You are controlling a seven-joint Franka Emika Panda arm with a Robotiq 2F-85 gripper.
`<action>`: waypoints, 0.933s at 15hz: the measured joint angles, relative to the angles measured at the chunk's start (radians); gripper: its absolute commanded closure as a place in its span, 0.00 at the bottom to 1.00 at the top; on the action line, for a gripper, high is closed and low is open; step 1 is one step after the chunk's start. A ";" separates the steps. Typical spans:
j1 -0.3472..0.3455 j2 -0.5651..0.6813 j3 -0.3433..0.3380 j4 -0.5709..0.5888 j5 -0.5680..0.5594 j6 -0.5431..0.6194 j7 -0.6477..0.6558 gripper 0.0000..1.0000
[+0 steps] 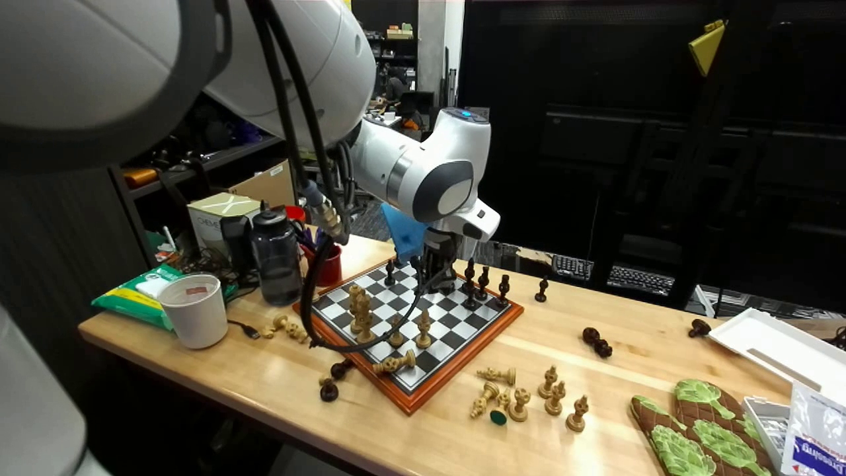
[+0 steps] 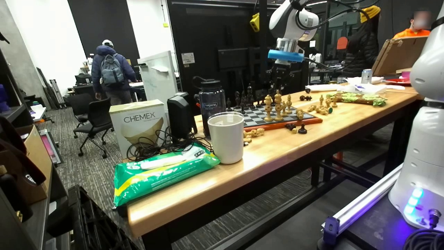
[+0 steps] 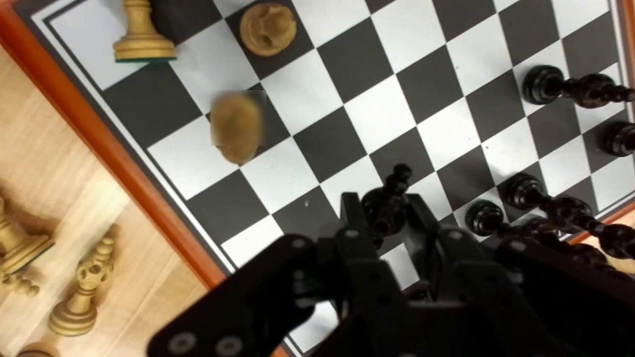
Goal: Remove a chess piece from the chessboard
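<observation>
the location is a lab with office furnishings. this is indicated by the robot arm (image 2: 412, 152), wooden workbench (image 2: 277, 149), whiteboard (image 2: 161, 85), wheeled chair (image 2: 99, 116) and keyboards (image 1: 642, 278).

In the wrist view (which crops the chessboard (image 3: 328, 146)), one tan chess piece (image 3: 237, 130) is blurred.

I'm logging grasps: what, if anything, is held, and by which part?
A dark chess piece, seemingly pinched by the gripper around the bulge near its knob.

White arm (image 1: 337, 73), black cables (image 1: 307, 291), blue-lit base (image 2: 419, 166); black jaws, pale screws (image 3: 228, 345).
</observation>
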 measured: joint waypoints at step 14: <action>-0.112 0.024 -0.098 0.000 0.558 -0.259 -0.410 0.94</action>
